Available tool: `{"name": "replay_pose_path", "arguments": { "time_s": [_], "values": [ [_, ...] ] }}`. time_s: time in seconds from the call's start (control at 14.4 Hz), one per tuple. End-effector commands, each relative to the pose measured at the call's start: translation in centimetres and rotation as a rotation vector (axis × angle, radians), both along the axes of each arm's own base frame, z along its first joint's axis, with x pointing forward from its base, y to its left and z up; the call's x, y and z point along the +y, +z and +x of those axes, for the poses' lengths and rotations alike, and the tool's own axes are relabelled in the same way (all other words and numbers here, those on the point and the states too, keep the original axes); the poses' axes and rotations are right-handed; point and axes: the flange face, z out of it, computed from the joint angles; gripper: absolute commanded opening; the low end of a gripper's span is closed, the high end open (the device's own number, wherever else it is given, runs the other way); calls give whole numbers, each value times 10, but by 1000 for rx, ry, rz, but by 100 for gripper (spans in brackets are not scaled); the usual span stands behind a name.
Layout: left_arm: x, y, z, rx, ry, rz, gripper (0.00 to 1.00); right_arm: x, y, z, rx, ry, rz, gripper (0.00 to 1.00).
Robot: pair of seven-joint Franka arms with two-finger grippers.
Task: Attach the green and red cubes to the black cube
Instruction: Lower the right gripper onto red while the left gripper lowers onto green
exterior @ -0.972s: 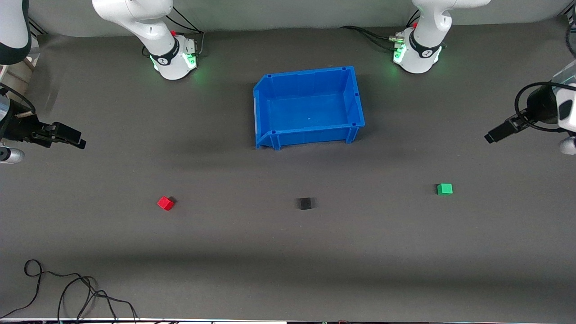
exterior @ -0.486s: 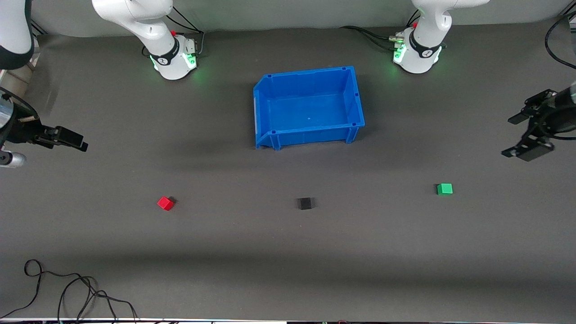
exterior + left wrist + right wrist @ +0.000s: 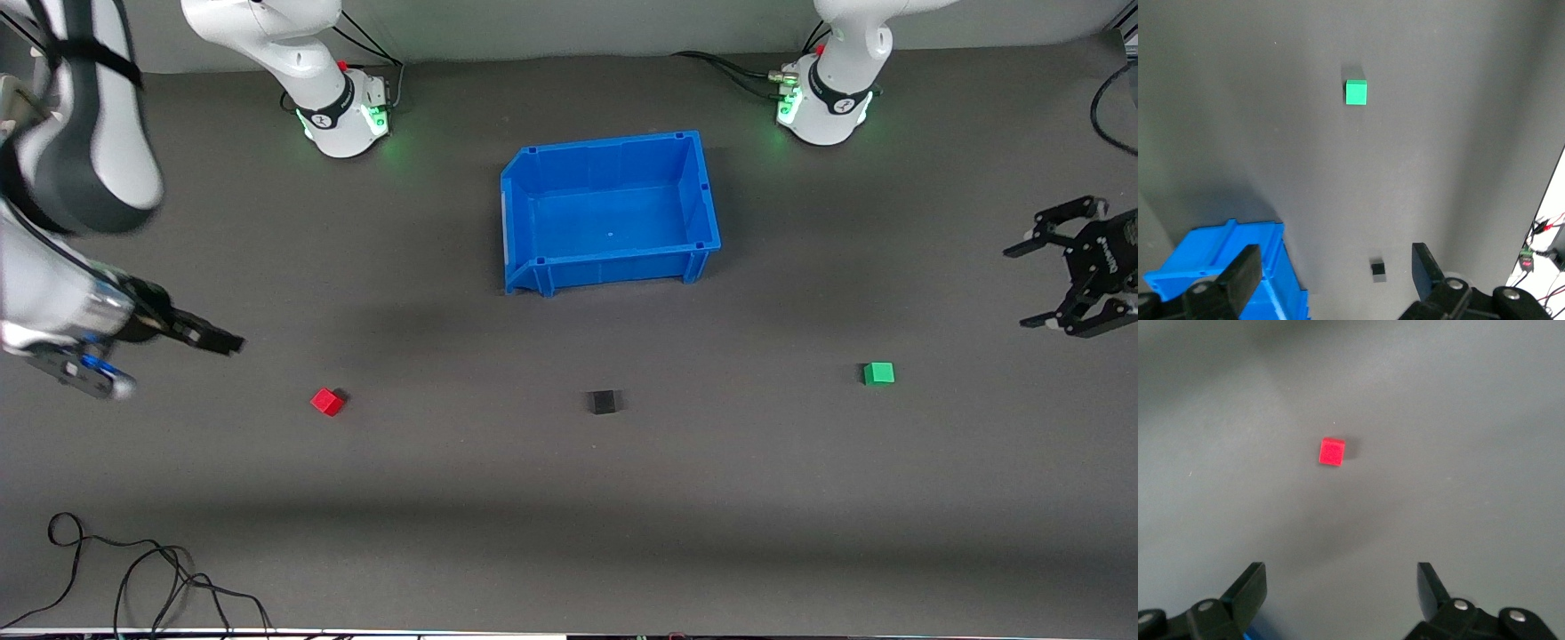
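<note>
Both pincers hover released over the tabletop [image 3: 569, 533]: left pincer [image 3: 1036, 286] near the green cube [image 3: 878, 373], right pincer [image 3: 222, 342] near the red cube [image 3: 326, 402] (blue bin [image 3: 524, 222] holds nothing).

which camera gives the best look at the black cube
The front view: the black cube sits unobstructed between the red cube and green cube. The left wrist view shows it tiny; the right wrist view misses it.

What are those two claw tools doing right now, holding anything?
Left tool: open, holding nothing, up near the green cube.
Right tool: open, holding nothing, over the red cube.
</note>
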Motion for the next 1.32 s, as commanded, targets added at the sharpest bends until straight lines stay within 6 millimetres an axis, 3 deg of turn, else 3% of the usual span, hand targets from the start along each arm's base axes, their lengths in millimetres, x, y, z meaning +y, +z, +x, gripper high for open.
{"name": "replay_pose_path", "arguments": {
  "time_s": [0.0,0.42,0.56,0.76,1.11,1.25],
  "values": [
    [3,-49,-7,18,87,-43,100,24,-51,25,-1,-83,-16,100],
    [11,-157,14,76,130,-80,100,22,-141,37,-39,-98,-37,100],
    [26,-184,11,46,96,-109,100,18,-174,30,-63,-106,-44,100],
    [31,-230,2,3,72,-157,100,15,-211,22,-101,-114,-52,100],
    [33,-280,-13,-53,55,-179,100,12,-264,19,-164,-122,-63,100],
    [35,-296,-15,-65,53,-178,100,11,-273,15,-172,-123,-66,100]
  ]
}}
